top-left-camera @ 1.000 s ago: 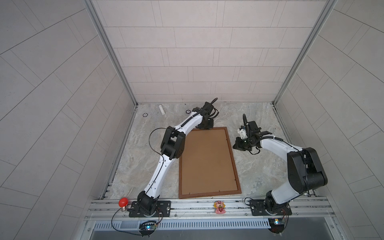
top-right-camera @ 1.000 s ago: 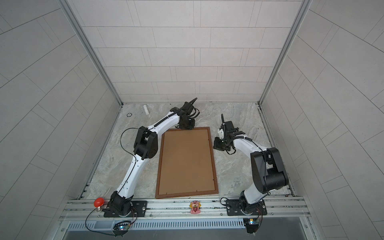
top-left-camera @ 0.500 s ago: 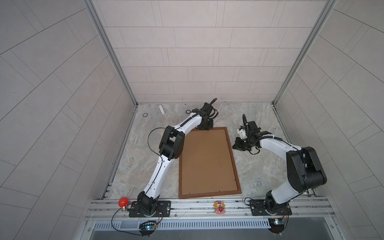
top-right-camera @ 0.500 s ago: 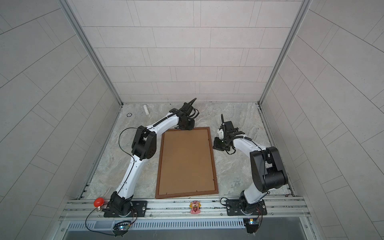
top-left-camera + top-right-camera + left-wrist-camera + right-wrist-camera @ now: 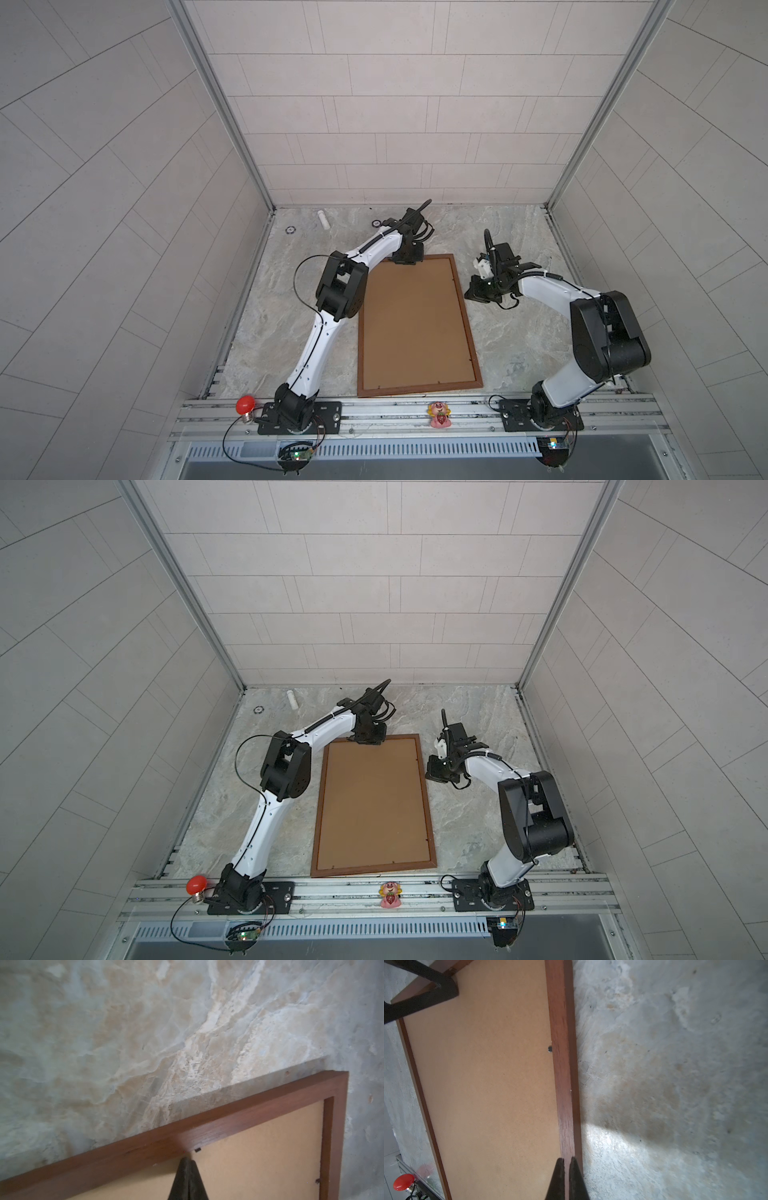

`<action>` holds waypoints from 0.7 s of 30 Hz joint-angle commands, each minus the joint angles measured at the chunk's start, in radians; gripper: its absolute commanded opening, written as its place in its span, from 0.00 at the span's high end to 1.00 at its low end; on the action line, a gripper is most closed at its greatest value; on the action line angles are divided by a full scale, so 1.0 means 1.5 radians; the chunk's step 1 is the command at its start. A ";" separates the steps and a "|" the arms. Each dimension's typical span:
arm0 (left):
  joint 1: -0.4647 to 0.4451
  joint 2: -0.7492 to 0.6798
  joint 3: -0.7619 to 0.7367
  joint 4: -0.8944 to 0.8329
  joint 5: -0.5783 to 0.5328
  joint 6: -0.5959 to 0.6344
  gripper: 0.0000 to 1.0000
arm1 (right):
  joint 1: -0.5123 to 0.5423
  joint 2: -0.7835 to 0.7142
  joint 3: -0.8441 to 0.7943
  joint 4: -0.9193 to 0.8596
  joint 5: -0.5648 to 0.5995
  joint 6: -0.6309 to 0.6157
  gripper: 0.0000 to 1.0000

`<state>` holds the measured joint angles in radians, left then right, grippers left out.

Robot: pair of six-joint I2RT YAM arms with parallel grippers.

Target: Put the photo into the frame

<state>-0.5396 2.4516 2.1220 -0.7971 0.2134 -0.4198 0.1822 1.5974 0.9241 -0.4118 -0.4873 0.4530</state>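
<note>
Currently the frame (image 5: 419,389) lies flat in the middle of the marbled table (image 5: 523,340) in both top views. Its back faces up, and its long sides run from the lower edge towards the upper middle. A plain brown backing board (image 5: 415,324) fills its opening. The photo shows in no view, so I cannot tell where it is.

The left gripper (image 5: 407,261) sits at the frame's upper short rail, near that rail's middle. In the left wrist view its jaws are pressed together with nothing between them, and the tip is at the rail's inner edge, just beside a small black tab (image 5: 197,1149).

The right gripper (image 5: 471,294) is at the upper part of the right long rail. In the right wrist view its fingers (image 5: 559,1178) leave only a slit between them and grip nothing, poised over the rail's wood. I cannot tell whether either tip touches the frame.
</note>
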 commanded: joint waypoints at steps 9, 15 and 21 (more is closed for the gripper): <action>0.022 -0.003 0.071 -0.072 0.022 0.025 1.00 | -0.005 0.002 -0.006 0.003 0.001 0.000 1.00; 0.024 0.005 0.112 -0.035 0.013 0.017 1.00 | -0.006 0.000 -0.008 0.005 0.000 0.001 1.00; 0.021 0.042 0.137 -0.041 0.038 0.002 1.00 | -0.006 0.001 -0.006 0.004 -0.002 0.001 1.00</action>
<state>-0.5011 2.4733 2.3070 -0.8433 0.2493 -0.4068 0.1772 1.5974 0.9241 -0.4088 -0.4904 0.4530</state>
